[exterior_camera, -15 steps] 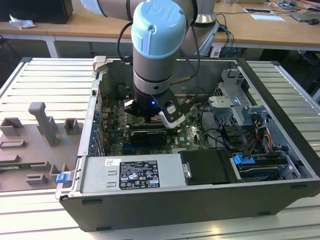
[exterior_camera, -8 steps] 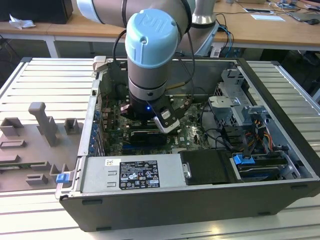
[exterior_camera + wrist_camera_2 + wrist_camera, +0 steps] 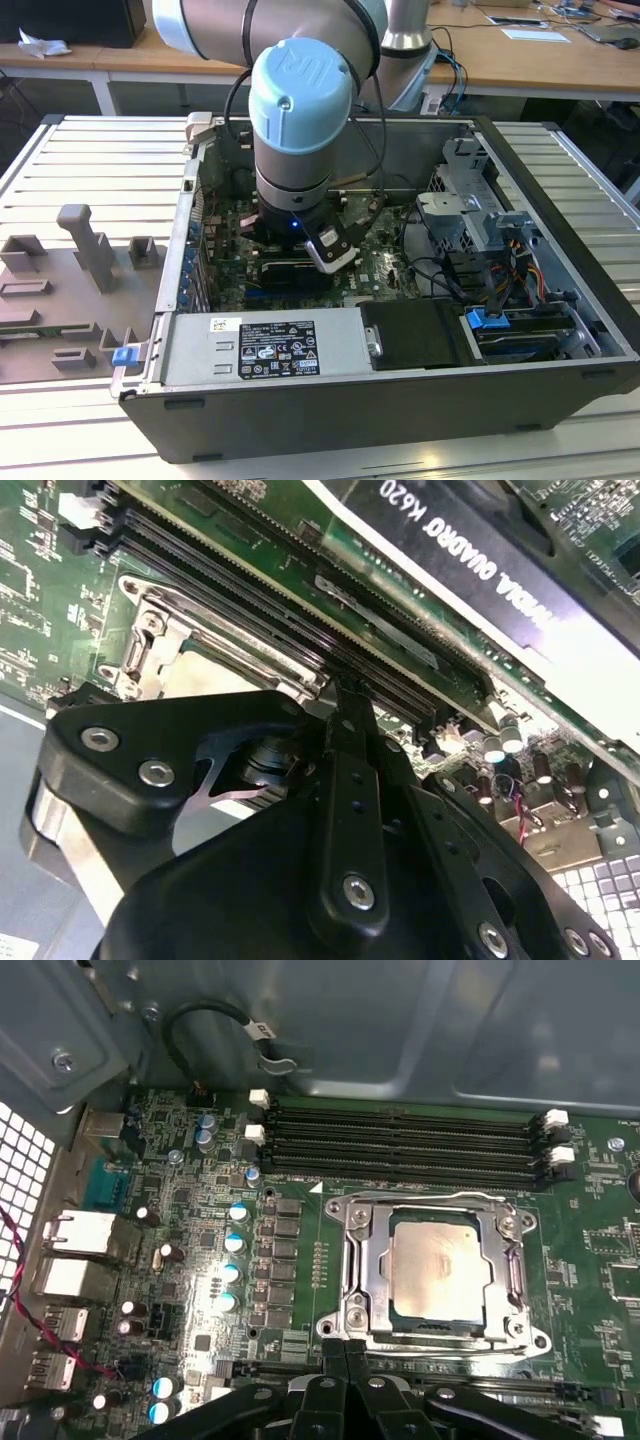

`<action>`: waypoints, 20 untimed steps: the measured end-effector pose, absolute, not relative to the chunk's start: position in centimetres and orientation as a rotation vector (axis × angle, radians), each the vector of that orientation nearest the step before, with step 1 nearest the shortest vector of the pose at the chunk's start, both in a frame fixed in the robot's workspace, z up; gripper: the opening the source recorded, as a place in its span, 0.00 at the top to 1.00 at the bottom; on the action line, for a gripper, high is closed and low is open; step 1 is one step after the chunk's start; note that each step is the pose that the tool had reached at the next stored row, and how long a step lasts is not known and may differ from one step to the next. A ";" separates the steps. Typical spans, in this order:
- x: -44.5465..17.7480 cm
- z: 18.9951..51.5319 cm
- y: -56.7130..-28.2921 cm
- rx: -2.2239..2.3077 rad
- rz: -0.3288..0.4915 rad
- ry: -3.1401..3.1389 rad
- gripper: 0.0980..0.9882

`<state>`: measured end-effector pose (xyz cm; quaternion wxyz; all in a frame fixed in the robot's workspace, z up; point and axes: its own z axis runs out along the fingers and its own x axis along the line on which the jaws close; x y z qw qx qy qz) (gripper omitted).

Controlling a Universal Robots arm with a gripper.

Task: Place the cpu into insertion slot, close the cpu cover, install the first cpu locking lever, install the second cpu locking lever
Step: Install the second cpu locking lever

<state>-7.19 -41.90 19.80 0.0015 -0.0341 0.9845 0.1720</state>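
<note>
In the insertion slot (image 3: 436, 1270), cpu (image 3: 434, 1272) flat

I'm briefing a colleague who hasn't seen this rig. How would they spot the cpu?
Inside the open computer case, find the green circuit board. Beside its long black memory slots sits a silvery metal frame; the cpu is the pale square chip in its window, the only smooth, plain surface there.

Lab: slatted bench (image 3: 60, 160), desks (image 3: 500, 60)
</note>
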 end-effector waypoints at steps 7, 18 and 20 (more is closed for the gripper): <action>-7.3 19.5 -41.7 -0.107 0.566 3.085 0.99; -7.5 19.1 -41.3 -0.107 0.603 3.077 0.99; -7.6 19.1 -41.3 -0.107 0.609 3.076 0.99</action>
